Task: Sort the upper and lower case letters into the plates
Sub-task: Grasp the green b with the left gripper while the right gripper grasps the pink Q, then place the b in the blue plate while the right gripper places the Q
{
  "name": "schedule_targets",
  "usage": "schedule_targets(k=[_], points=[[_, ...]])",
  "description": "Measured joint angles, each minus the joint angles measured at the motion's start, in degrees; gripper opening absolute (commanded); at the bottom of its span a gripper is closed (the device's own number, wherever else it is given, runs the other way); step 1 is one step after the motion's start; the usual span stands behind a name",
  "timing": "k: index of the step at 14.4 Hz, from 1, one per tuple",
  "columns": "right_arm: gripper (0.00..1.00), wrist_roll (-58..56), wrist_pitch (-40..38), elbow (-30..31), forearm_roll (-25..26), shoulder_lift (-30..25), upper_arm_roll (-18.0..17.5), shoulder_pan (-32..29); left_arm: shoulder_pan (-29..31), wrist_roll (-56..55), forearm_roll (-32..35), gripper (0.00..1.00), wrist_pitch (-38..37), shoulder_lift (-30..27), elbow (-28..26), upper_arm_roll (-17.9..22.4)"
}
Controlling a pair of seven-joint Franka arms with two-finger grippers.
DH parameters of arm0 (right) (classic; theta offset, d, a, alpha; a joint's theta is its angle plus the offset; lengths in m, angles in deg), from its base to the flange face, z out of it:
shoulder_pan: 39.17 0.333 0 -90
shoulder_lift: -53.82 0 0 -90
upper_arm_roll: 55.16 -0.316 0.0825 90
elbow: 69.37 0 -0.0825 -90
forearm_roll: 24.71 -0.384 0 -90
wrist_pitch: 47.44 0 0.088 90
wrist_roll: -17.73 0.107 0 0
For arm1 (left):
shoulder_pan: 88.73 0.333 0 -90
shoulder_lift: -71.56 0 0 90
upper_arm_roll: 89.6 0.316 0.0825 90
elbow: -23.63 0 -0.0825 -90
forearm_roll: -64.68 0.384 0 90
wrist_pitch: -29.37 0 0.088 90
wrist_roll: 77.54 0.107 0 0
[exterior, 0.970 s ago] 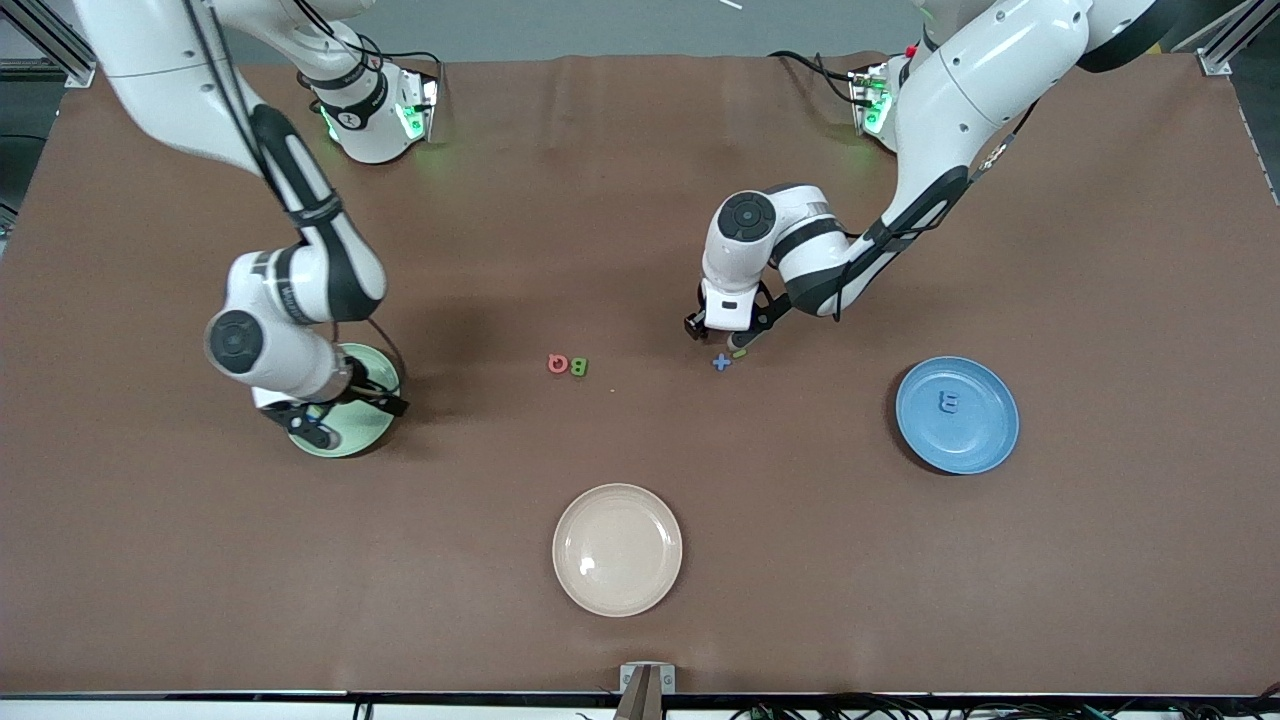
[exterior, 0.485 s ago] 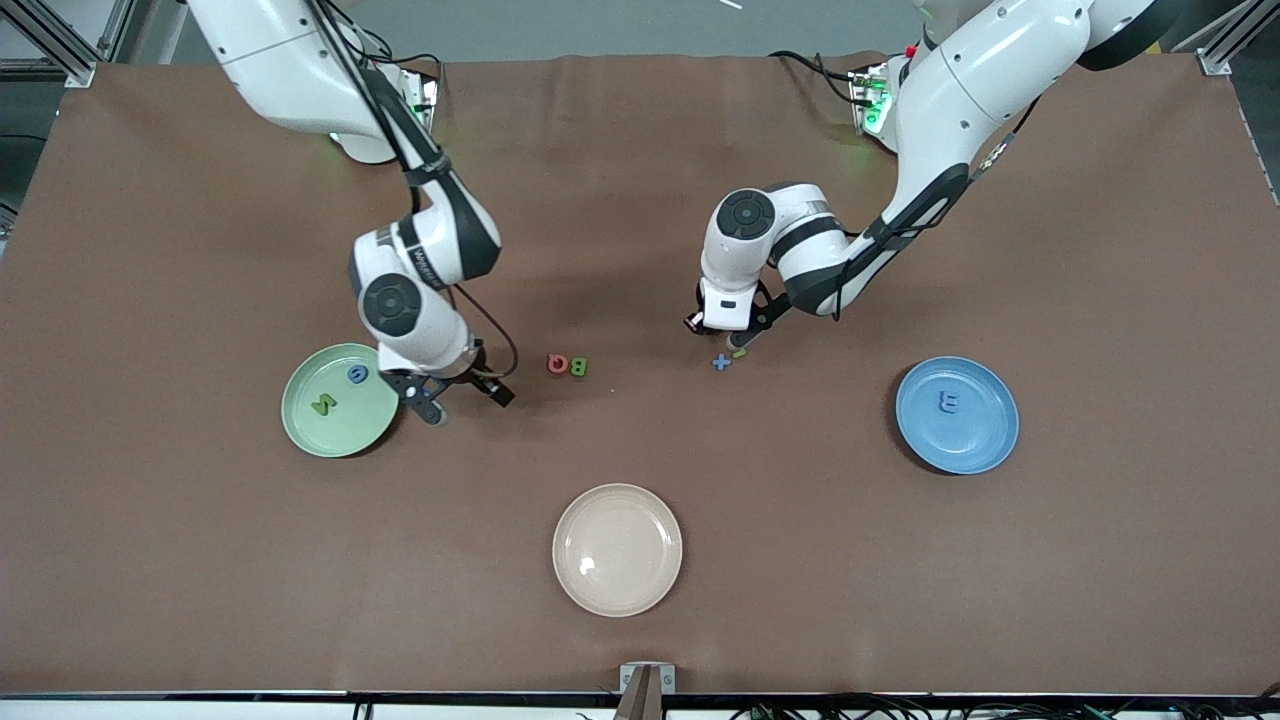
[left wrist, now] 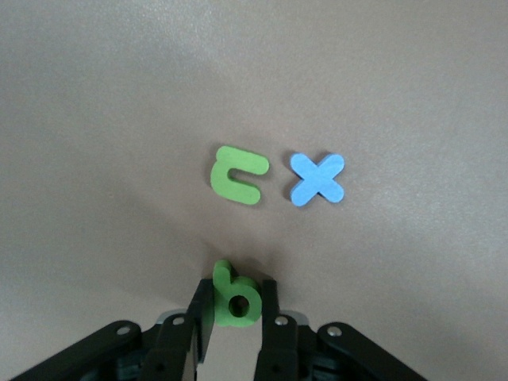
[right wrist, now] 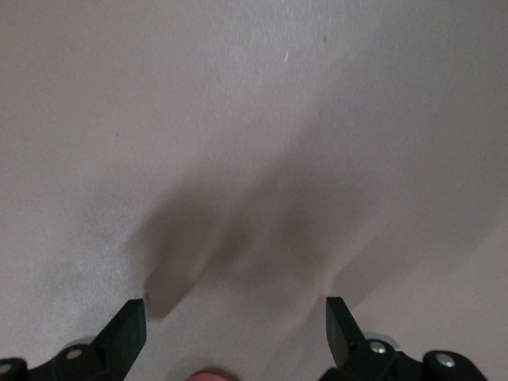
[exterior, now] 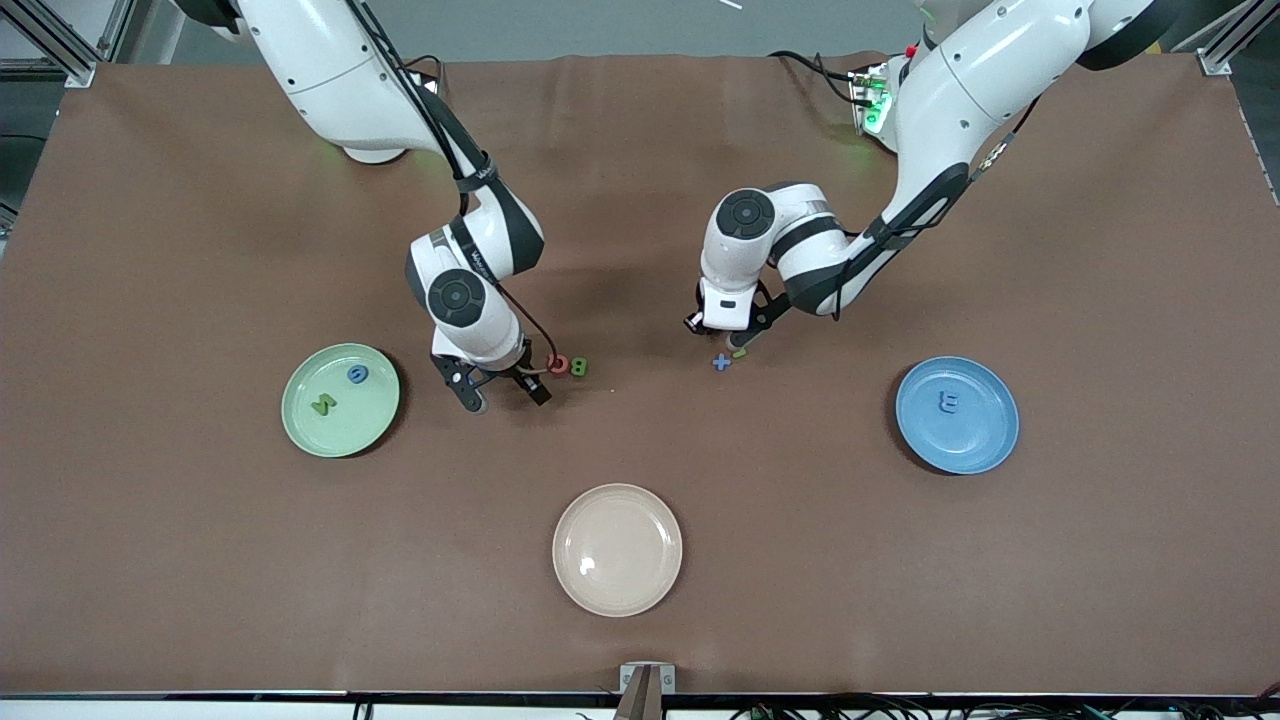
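My left gripper [exterior: 727,343] is shut on a green letter b [left wrist: 235,295], low over the table's middle. A green letter [left wrist: 236,175] and a blue x [left wrist: 317,178] lie on the cloth just by it; both also show in the front view, the green letter [exterior: 739,352] and the blue x [exterior: 721,362]. My right gripper [exterior: 503,392] is open and empty, just beside a red letter [exterior: 557,364] and a green B [exterior: 578,367]. The mint green plate [exterior: 300,430] holds a blue letter [exterior: 357,374] and a green letter [exterior: 322,404]. The blue plate [exterior: 985,445] holds one blue letter [exterior: 948,402].
A cream-beige plate [exterior: 617,549] with nothing in it lies nearest the front camera, at mid-table. The brown cloth [exterior: 200,560] covers the whole table. The right wrist view shows cloth and the edge of the red letter between the open fingers [right wrist: 127,325].
My right arm has swung from over the mint green plate toward the table's middle, stopping by the red letter and green B. My left gripper has hardly moved.
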Motion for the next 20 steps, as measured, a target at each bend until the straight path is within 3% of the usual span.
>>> schedule_targets(k=[11,14,17,18,20], points=[[0.92,5.48,0.13,-0.67,0.00,0.31,0.01,3.60,1.96,4.03,0.56,0.00,-7.13,-3.43,1.89,-1.32],[0.87,5.97,0.13,-0.68,0.00,0.35,0.01,4.20,6.25,6.99,0.56,0.00,-12.90,-3.61,4.40,-6.75],[0.77,6.15,0.14,-0.71,0.00,0.56,0.02,5.03,17.54,15.20,0.55,0.00,-19.82,-3.70,4.63,-16.53],[0.70,6.17,0.22,-0.81,0.00,0.56,0.02,5.11,21.50,18.33,0.54,0.00,-22.11,-3.71,4.61,-19.53],[0.47,6.17,0.31,-0.98,0.00,0.56,0.04,5.12,28.10,25.27,0.52,0.00,-26.48,-3.71,4.41,-23.76]])
